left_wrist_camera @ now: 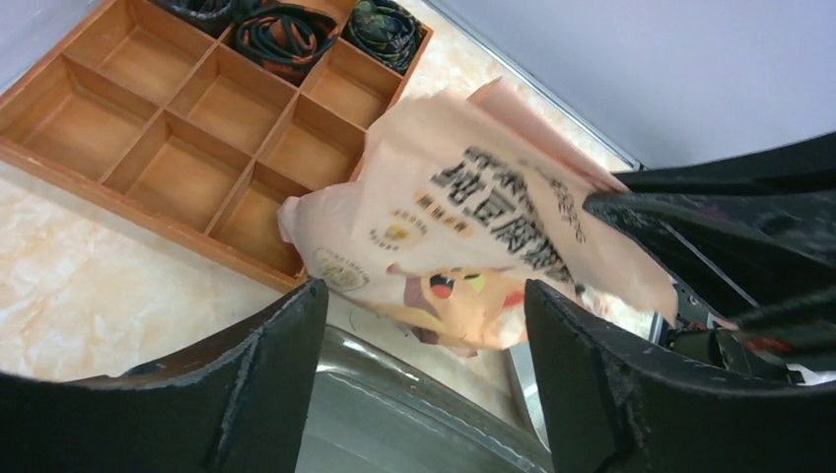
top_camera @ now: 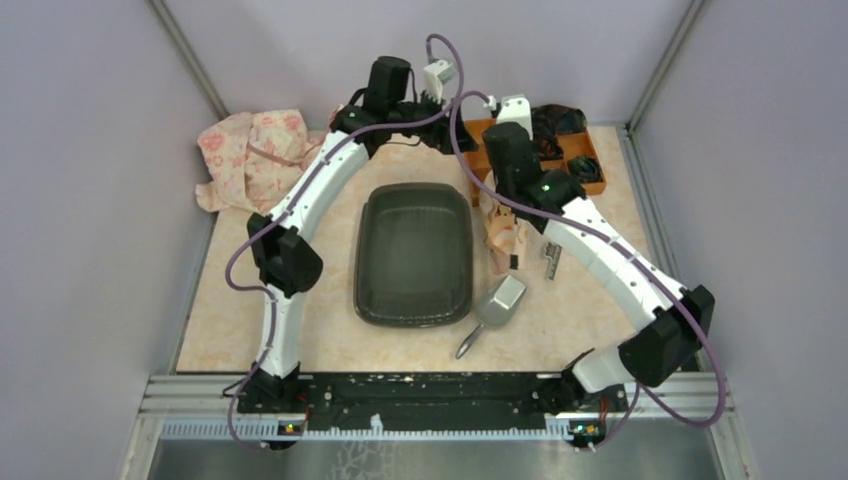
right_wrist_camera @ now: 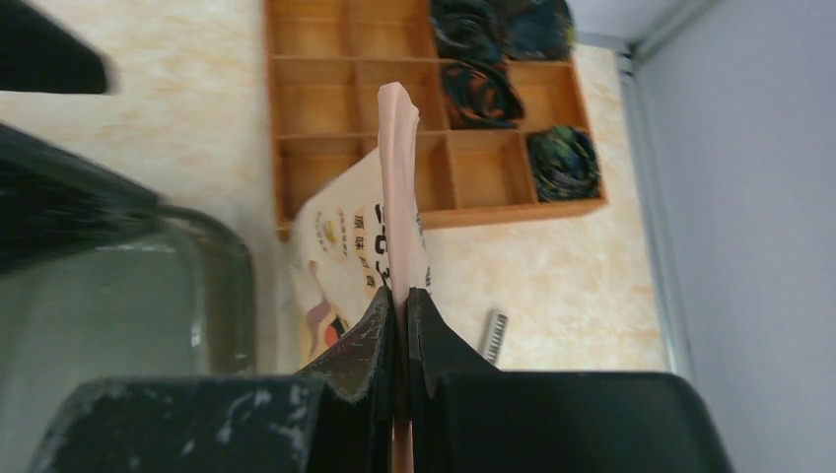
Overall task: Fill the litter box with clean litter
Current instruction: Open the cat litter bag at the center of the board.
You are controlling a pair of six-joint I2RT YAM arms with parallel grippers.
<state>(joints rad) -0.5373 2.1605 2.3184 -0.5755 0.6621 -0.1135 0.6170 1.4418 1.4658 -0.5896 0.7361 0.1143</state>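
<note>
Recording the litter box (top_camera: 413,255) lying at the middle of the worktop (top_camera: 300,335), long sides running from near edge to far edge. Finding no distinct layer of clean litter inside: only a faint greenish cast on the floor, too vague for calling granules. Judging the filling as not begun or barely begun, with the pouring yet to be done. Pinching the thin top edge of a peach-pink bag (left_wrist_camera: 463,227) with the right gripper (right_wrist_camera: 402,301), fingers pressed together on it, just beside the box's right rim toward the far right corner. Holding the left gripper (left_wrist_camera: 424,305) close to the bag's printed face, fingers spread wide and gripping nothing. Noting a grey metal scoop (top_camera: 497,305) lying off the box's near right corner. Reading large dark Chinese characters on the bag, creased, seemingly including "豆腐"; smaller lines proving illegible. Also noting a cartoon figure and a round seal.
</note>
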